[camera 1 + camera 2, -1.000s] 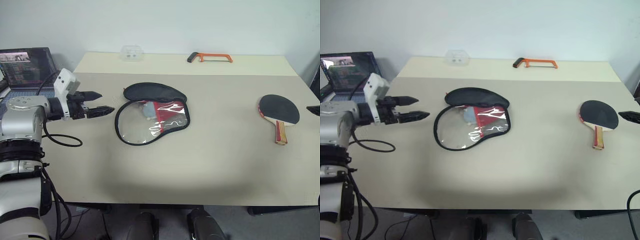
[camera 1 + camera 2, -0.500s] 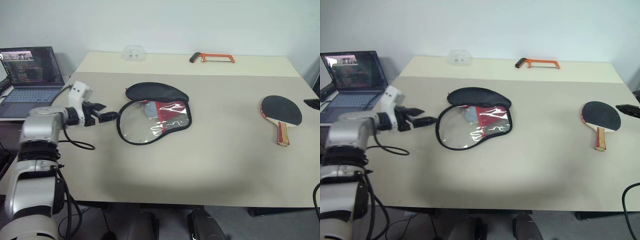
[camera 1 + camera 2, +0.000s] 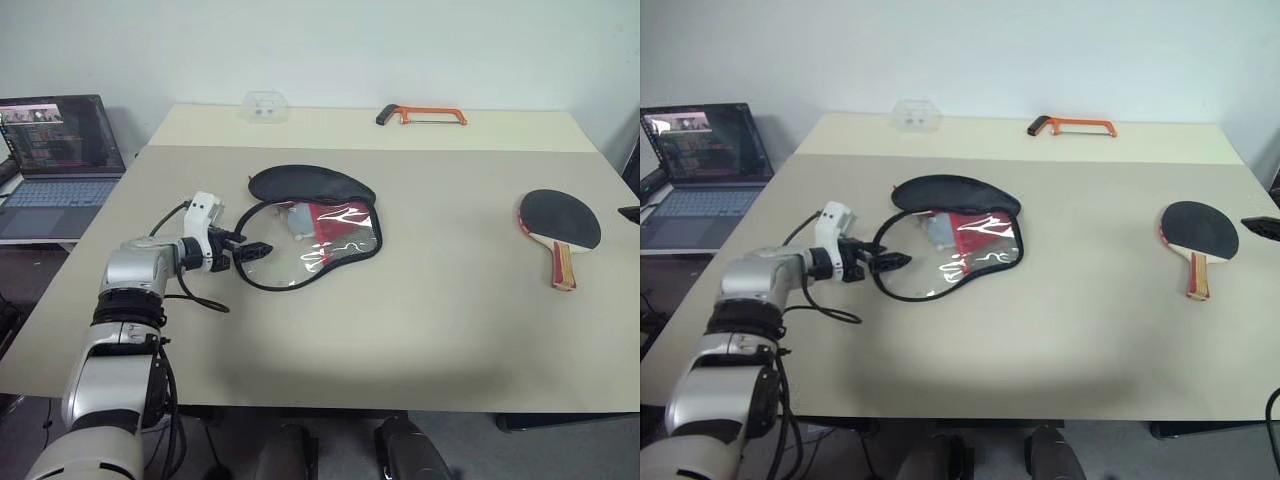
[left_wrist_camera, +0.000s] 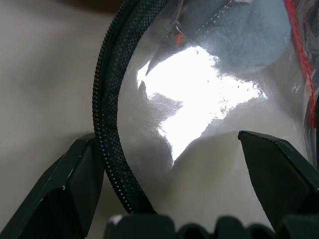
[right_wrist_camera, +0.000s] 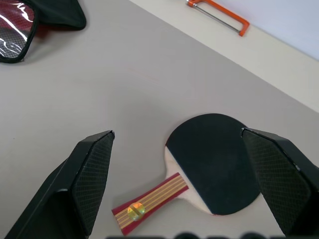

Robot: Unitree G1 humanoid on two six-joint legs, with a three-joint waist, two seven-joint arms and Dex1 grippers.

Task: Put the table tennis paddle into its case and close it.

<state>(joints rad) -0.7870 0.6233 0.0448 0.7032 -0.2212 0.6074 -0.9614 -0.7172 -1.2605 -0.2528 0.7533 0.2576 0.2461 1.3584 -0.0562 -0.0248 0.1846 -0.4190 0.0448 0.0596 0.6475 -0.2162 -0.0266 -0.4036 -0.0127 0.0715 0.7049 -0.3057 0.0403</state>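
Observation:
The case (image 3: 310,235) lies open in the middle of the table, clear plastic side up, red panel on the right, black flap (image 3: 310,185) folded back behind it. My left gripper (image 3: 250,252) is open at the case's left rim. In the left wrist view the zipper edge (image 4: 107,124) runs between its fingertips (image 4: 65,199), one outside the rim and one over the clear plastic. The table tennis paddle (image 3: 560,220) lies flat at the right, black blade away from me, striped handle towards me. My right gripper (image 5: 179,189) hangs open above the paddle (image 5: 214,159), apart from it.
A grey-blue soft thing (image 4: 249,35) shows under the clear plastic inside the case. An orange hacksaw (image 3: 420,115) and a small clear box (image 3: 265,105) lie at the table's far edge. An open laptop (image 3: 55,150) stands left of the table.
My left gripper has come down and moved right, from the open table left of the case to its left rim, rolling as it went. The right gripper has stayed put.

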